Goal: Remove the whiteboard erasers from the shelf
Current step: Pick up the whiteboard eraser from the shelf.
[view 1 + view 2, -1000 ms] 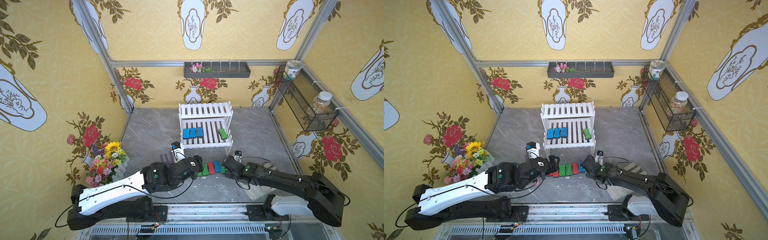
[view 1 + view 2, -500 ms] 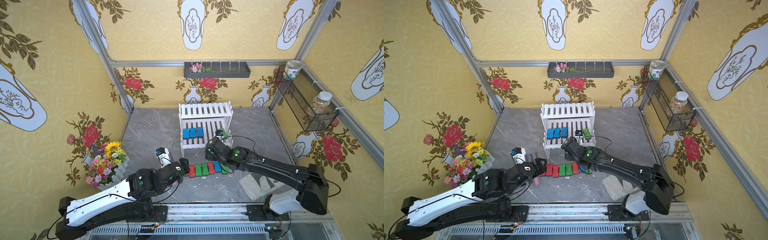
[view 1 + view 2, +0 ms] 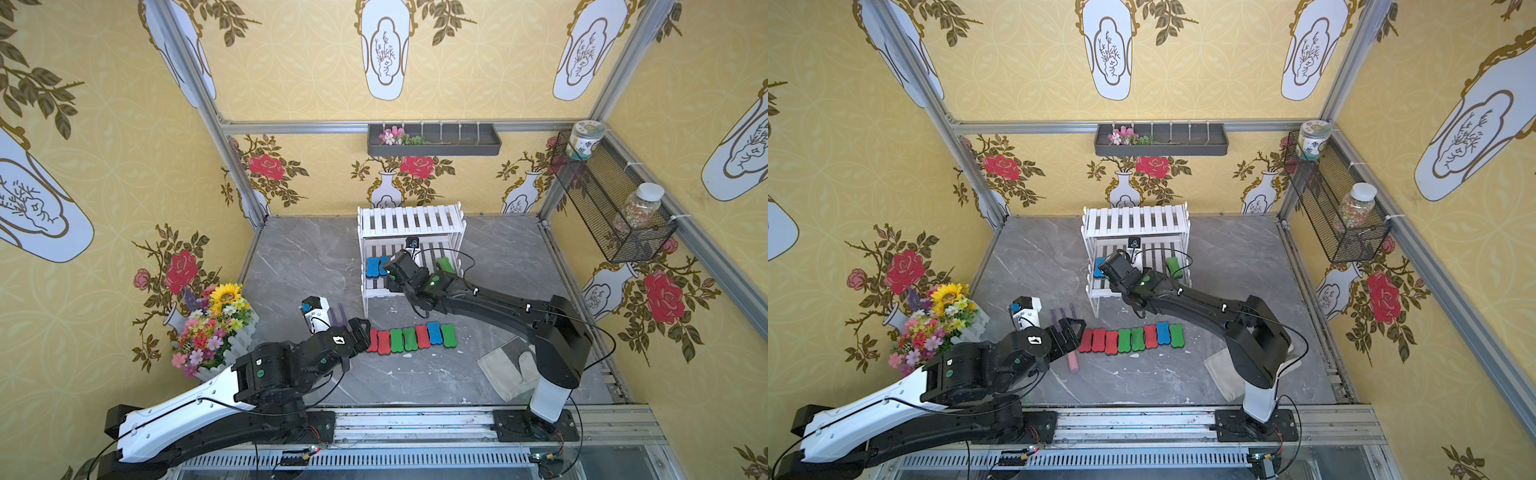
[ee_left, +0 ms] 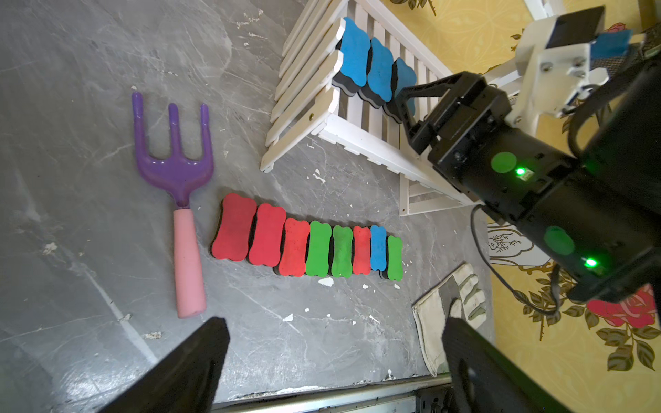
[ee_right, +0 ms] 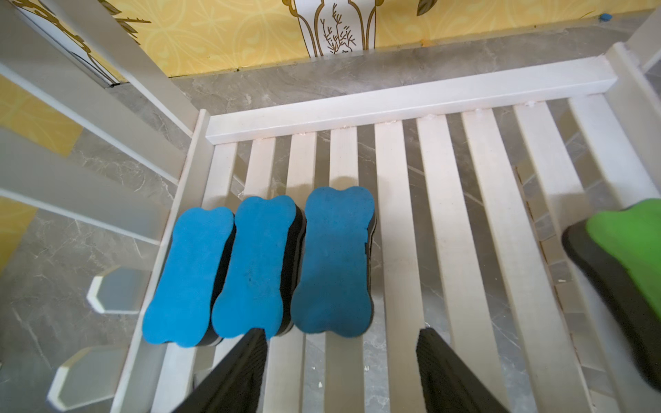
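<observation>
Blue erasers [image 5: 255, 264] side by side — long axes along shelf slats [image 5: 447, 214]

We list on the table [image 3: 299, 257], a grey marble-patterned surface:
- One garden fork [image 4: 177, 178], purple three-tined head, pink handle, lying flat, tines toward the back wall.
- One pale work glove [image 4: 434, 321], lying flat near the front right corner.
- One bouquet of artificial flowers [image 3: 212, 328], sunflower uppermost, in a white picket planter [image 3: 239, 343] against the left wall.
- Scattered white flecks [image 4: 325, 281].

We list on the walls, which are papered yellow with roses and vases:
- One dark grey wall tray [image 3: 434, 146] on the back wall, with pink blossoms [image 3: 390, 135] at its left end.
- One black wire mesh basket [image 3: 602, 208] on the right wall, holding a labelled jar [image 3: 584, 139] and a white-capped jar of coloured bits [image 3: 636, 208].
</observation>
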You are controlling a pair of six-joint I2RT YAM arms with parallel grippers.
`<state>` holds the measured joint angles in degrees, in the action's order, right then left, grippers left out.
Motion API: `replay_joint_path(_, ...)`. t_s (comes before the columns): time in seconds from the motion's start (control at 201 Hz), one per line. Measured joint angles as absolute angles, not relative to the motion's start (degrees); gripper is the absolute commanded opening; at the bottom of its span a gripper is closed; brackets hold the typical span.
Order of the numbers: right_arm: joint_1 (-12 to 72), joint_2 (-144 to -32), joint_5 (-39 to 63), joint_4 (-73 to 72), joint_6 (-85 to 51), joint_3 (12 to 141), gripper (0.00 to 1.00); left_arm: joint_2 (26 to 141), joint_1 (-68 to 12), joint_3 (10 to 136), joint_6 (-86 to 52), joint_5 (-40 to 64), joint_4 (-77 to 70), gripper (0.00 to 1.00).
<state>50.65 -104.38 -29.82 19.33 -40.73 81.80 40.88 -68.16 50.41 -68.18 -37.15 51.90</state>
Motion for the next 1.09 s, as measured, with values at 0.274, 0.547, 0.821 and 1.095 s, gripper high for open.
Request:
replay_joint_path(0.274,49.8,-107.1,-31.2,19.3,-42.0,83.9,0.66,38.2,-68.2,50.5,-66.5,-37.0,52.7,0.99)
replay_joint_path(0.547,49.8,-108.7,-31.6,19.3,-43.2,85.1,0.66,36.1,-68.2,49.9,-66.4,-36.6,53.8,1.00)
replay_joint_path(0.821,48.8,-110.6,-31.6,20.9,-43.5,87.4,0.59,36.5,-68.2,49.8,-66.4,-36.6,54.0,1.00)
replay_joint_path(1.095,48.6,-110.9,-32.5,20.7,-43.1,87.2,0.48,36.7,-68.2,49.8,-66.5,-36.4,54.0,0.99)
